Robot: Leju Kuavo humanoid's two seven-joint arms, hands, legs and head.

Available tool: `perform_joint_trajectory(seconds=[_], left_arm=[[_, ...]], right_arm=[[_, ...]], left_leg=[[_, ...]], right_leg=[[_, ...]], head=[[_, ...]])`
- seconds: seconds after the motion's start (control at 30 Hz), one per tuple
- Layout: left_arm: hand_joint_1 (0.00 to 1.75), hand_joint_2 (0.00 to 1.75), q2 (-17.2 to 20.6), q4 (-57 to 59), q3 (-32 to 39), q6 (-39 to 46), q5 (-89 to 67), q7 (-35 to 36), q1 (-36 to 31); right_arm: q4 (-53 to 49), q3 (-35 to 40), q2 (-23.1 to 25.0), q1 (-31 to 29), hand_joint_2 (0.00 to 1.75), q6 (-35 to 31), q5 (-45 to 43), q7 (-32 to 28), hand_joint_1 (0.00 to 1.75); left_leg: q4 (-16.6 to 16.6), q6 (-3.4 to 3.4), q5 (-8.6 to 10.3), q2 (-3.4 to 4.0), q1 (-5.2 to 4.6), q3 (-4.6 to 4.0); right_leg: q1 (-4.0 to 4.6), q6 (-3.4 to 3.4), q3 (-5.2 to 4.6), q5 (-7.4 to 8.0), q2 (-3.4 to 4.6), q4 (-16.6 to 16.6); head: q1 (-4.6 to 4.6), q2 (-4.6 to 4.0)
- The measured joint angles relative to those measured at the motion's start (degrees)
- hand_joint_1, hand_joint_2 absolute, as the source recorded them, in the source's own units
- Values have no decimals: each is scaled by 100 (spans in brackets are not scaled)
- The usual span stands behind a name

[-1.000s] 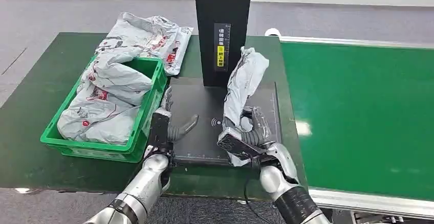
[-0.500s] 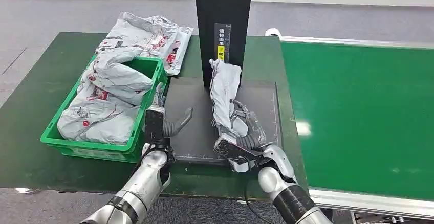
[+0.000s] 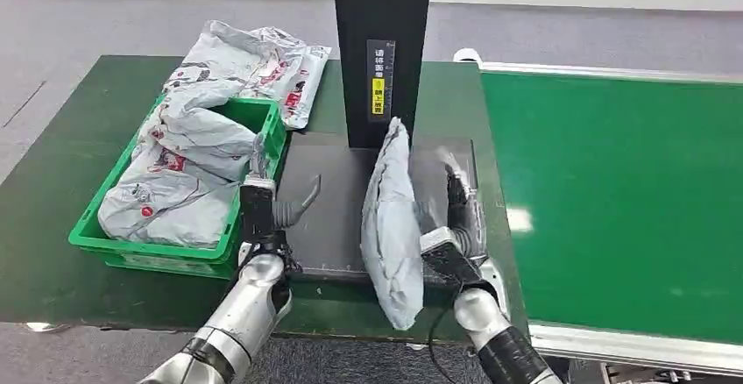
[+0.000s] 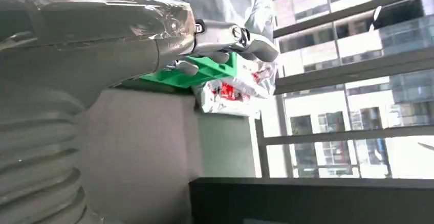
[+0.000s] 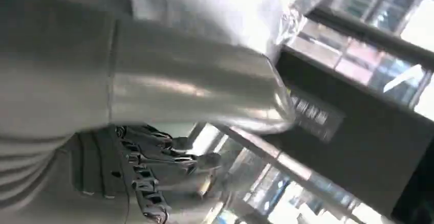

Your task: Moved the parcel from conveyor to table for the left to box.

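A grey plastic parcel (image 3: 392,217) stands on its long edge on the black scanning pad (image 3: 329,217), its lower end past the pad's front edge. My right hand (image 3: 456,231) is upright just to the right of it. In the right wrist view the parcel (image 5: 225,4) lies against the outer side of the thumb (image 5: 194,91), and nothing sits between thumb and dark fingers (image 5: 153,183). My left hand (image 3: 270,213) hovers at the pad's left edge beside the green crate (image 3: 158,248), fingers spread and empty (image 4: 220,35).
The crate holds several grey parcels, and more lie on the dark green table (image 3: 70,138) behind it (image 3: 258,64). A black scanner post (image 3: 381,51) rises at the pad's far edge. The green conveyor (image 3: 613,200) runs along the right.
My right hand rose and turned upright beside the parcel; the parcel now stands on edge against it. My left hand drifted slightly left toward the crate.
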Motion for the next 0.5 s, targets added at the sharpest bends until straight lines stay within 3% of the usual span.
perform_joint_trajectory(seconds=[0.5], left_arm=[[0, 175, -2, -356, -28, 46, -24, 2, 137]], right_arm=[[-188, -136, -46, 178, 0, 4, -99, -59, 0]], left_leg=[[0, 0, 0, 3, 0, 2]], right_leg=[[1, 0, 0, 0, 3, -1]], head=[[-2, 0]])
